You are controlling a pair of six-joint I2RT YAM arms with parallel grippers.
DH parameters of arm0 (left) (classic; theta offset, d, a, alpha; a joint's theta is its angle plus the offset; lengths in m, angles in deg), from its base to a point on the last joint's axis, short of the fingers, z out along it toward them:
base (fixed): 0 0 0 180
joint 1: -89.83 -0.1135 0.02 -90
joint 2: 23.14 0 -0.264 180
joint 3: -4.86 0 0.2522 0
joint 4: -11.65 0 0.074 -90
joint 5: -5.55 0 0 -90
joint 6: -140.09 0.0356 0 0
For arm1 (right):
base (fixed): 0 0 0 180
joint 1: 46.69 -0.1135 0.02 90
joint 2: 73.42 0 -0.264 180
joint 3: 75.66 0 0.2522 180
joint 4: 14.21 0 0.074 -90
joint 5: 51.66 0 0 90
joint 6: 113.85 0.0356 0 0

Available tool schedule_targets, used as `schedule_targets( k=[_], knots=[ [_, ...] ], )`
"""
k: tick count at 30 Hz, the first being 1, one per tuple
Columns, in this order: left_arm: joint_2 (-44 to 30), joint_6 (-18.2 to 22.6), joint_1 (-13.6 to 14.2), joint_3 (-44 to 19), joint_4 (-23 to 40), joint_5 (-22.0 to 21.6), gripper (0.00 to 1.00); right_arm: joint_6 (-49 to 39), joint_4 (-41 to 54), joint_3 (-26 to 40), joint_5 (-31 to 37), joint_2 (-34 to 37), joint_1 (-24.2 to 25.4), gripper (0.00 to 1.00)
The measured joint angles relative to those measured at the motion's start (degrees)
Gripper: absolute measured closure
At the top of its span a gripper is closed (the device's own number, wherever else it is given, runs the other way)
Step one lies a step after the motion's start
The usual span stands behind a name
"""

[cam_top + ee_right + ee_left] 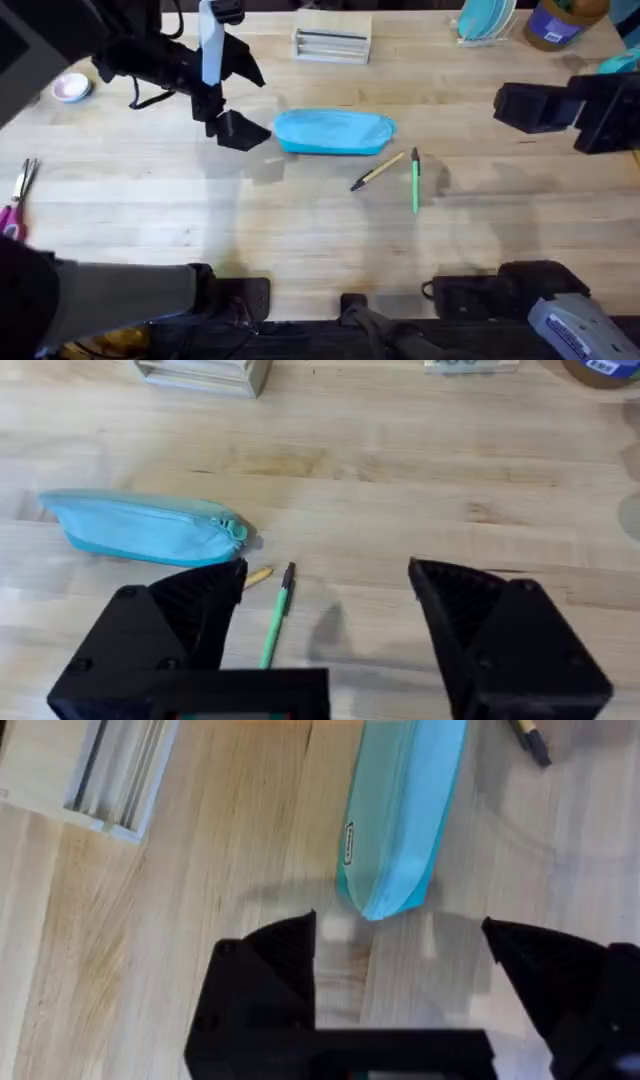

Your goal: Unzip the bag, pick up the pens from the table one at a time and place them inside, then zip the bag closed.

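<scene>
Left end effector spread wide just beside the bag's left end, right end effector also wide, pens near it

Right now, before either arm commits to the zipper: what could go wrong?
1. The left gripper is open just off the end of the bag; the pouch lies loose on the table, so a one-sided pull may drag it rather than unzip it.
2. The tan pen and green pen lie close together beside the bag; a sliding bag could scatter them.
</scene>
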Motion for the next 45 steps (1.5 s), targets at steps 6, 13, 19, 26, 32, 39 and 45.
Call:
schedule_targets(
  k=[6,13,19,26,32,39,45],
  knots=[
    [-5.1,0.2,0.0,0.0,-2.7,3.9,0.010,0.0,0.0,0.0,0.0,0.0,0.0,0.005],
    [-10.2,0.2,0.0,0.0,-3.9,8.6,0.009,0.0,0.0,0.0,0.0,0.0,0.0,0.005],
    [-13.1,0.2,0.0,0.0,-4.6,10.1,0.009,0.0,0.0,0.0,0.0,0.0,0.0,0.006],
    [-14.6,0.2,0.0,0.0,-7.4,13.8,0.007,0.0,0.0,0.0,0.0,0.0,0.0,0.005],
    [-14.6,0.2,0.0,0.0,-7.6,14.1,0.007,0.0,0.0,0.0,0.0,0.0,0.0,0.005],
    [-14.6,0.1,0.0,0.0,-5.0,14.3,0.007,0.0,0.0,0.0,0.0,0.0,0.0,0.005],
    [-14.6,0.1,1.3,0.0,-5.1,10.9,0.006,0.0,0.0,0.0,0.0,0.0,0.0,0.005]
  ],
)
